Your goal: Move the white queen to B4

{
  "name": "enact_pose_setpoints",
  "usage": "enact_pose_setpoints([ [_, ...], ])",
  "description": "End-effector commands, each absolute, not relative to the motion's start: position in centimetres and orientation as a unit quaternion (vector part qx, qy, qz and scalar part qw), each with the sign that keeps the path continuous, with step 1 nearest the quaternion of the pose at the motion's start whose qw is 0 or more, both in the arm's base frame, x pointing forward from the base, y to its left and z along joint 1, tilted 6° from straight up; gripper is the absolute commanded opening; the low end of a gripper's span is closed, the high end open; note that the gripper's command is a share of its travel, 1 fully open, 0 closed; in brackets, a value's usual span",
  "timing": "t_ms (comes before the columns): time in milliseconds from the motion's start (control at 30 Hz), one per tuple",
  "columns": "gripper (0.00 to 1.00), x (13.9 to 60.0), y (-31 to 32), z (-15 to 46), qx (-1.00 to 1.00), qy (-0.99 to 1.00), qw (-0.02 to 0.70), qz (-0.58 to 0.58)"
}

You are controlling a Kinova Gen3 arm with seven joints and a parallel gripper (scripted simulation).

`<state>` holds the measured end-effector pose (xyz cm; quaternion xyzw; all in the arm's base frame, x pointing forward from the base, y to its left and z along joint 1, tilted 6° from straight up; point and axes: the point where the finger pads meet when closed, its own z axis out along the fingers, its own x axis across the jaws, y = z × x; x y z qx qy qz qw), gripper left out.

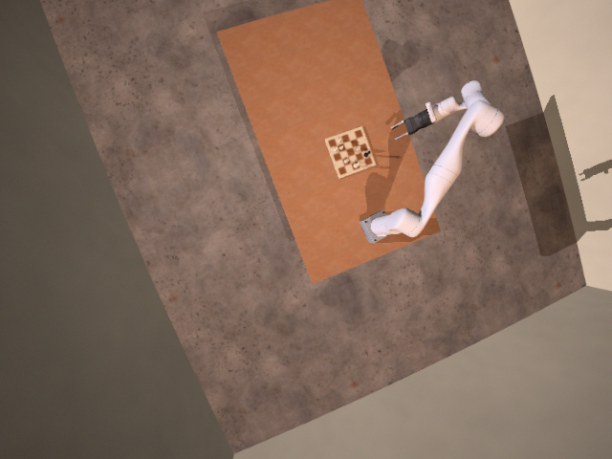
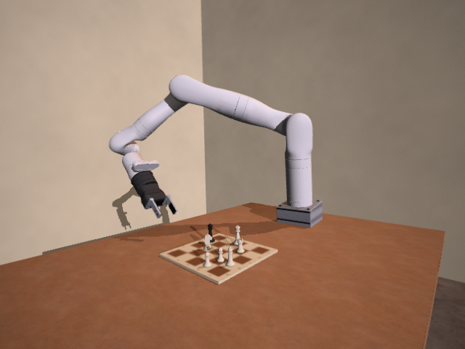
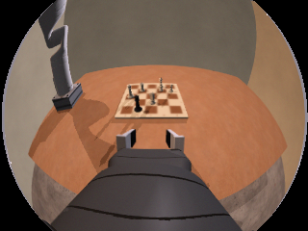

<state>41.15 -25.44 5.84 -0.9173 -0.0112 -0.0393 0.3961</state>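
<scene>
A small chessboard (image 1: pixel 340 174) (image 2: pixel 186 266) (image 3: pixel 152 115) lies on the brown table. Several white pieces and one black piece (image 2: pixel 211 231) (image 1: pixel 366 154) (image 3: pixel 138 104) stand upright on it. The tallest crowned white piece (image 2: pixel 237 234) stands at the board's far side; another tall white piece (image 2: pixel 229 257) stands nearer the front. I cannot tell which of them is the queen. My gripper (image 1: pixel 396 132) (image 2: pixel 166 213) (image 3: pixel 150 136) is open and empty. It hangs in the air near the table's edge, off the board's side, tilted toward the board.
The arm's base (image 2: pixel 299 214) (image 1: pixel 374 228) (image 3: pixel 67 98) is bolted on the table (image 2: pixel 300 300) (image 1: pixel 296 74) behind the board. Walls stand close behind the gripper and the base.
</scene>
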Motion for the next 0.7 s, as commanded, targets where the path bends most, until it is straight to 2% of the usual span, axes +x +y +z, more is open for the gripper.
enact_pose_setpoints([
  [0, 1.0, 40.45, -24.99, 2.8, -0.907, -0.009, 0.42, -0.036],
  [667, 1.0, 40.48, -24.75, 1.99, -0.903, -0.015, 0.428, -0.042],
])
